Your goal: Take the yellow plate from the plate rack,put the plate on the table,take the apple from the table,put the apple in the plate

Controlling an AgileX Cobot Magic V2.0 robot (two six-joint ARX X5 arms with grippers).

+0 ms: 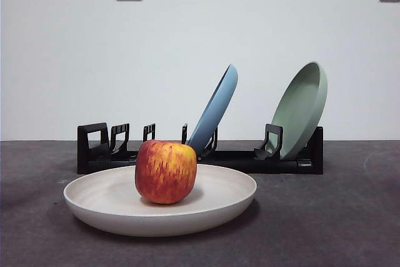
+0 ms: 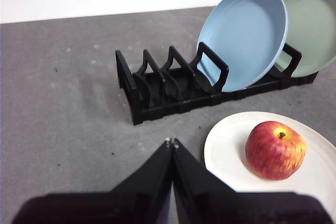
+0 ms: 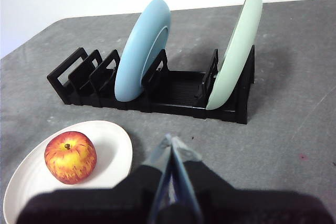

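Note:
The yellow plate (image 1: 225, 192) lies flat on the table (image 1: 350, 217) in front of the plate rack (image 1: 237, 159). The apple (image 1: 165, 171) sits upright in the plate. Both also show in the left wrist view, plate (image 2: 231, 156) and apple (image 2: 275, 149), and in the right wrist view, plate (image 3: 113, 145) and apple (image 3: 70, 157). My left gripper (image 2: 171, 142) is shut and empty, pulled back from the plate. My right gripper (image 3: 172, 141) is shut and empty, pulled back on the plate's other side. Neither arm shows in the front view.
A blue plate (image 1: 215, 109) and a pale green plate (image 1: 301, 107) lean upright in the rack. The rack's slots at the far end from the green plate (image 1: 103, 145) hold nothing. A white wall with two sockets stands behind.

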